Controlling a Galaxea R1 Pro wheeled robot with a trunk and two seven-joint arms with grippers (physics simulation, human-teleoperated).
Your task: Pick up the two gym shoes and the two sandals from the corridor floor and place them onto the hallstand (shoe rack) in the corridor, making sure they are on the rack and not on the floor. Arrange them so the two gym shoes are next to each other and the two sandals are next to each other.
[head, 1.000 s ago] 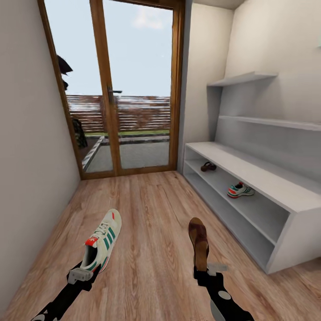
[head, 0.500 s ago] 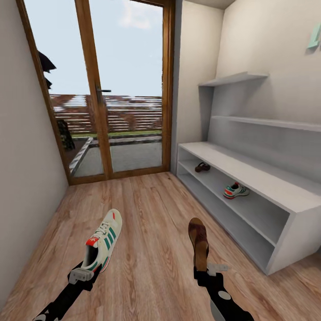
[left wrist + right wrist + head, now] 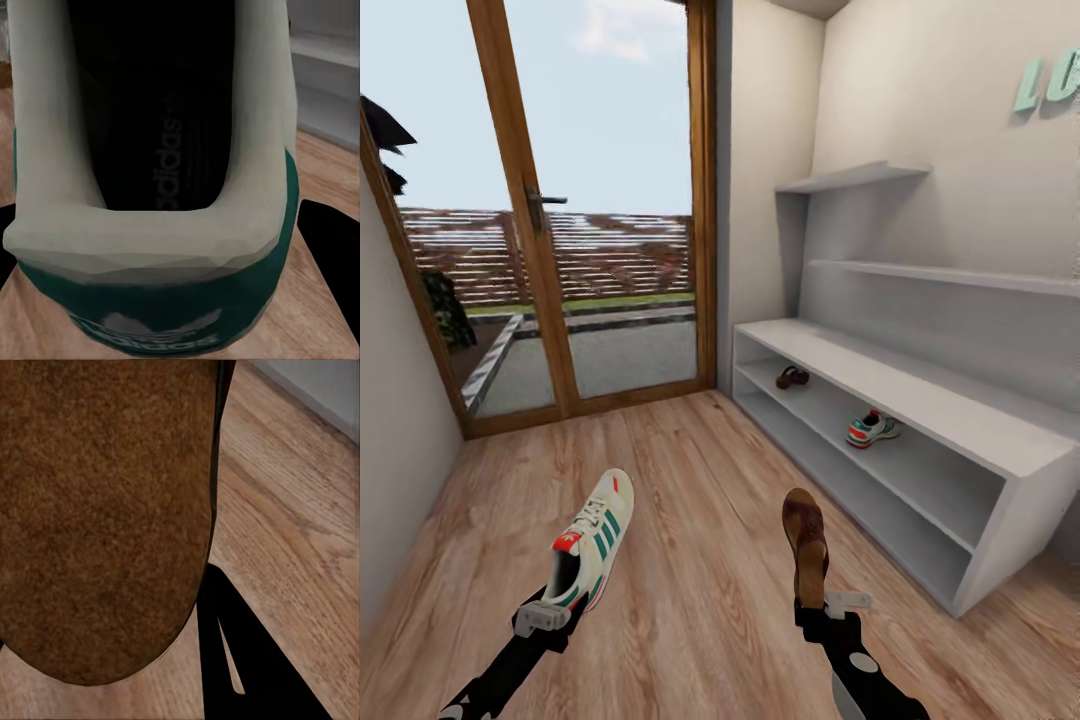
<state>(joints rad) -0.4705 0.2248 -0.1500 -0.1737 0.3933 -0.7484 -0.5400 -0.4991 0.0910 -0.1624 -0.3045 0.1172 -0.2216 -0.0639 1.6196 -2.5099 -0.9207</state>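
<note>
Above the wood-plank floor (image 3: 690, 480), each gripper clasps footwear by its heel: left (image 3: 550, 610) the cream green-striped sneaker (image 3: 590, 545), right (image 3: 818, 603) the brown leather sandal (image 3: 805, 540), toes pointing away toward the door.

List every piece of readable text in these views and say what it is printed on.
"adidas": printed on the dark insole of the gym shoe held in the left pincer.
"LO": teal wall letters cut off by the picture's edge, so the word is incomplete.
Heel patch of that shoe: too blurred to read.
</note>
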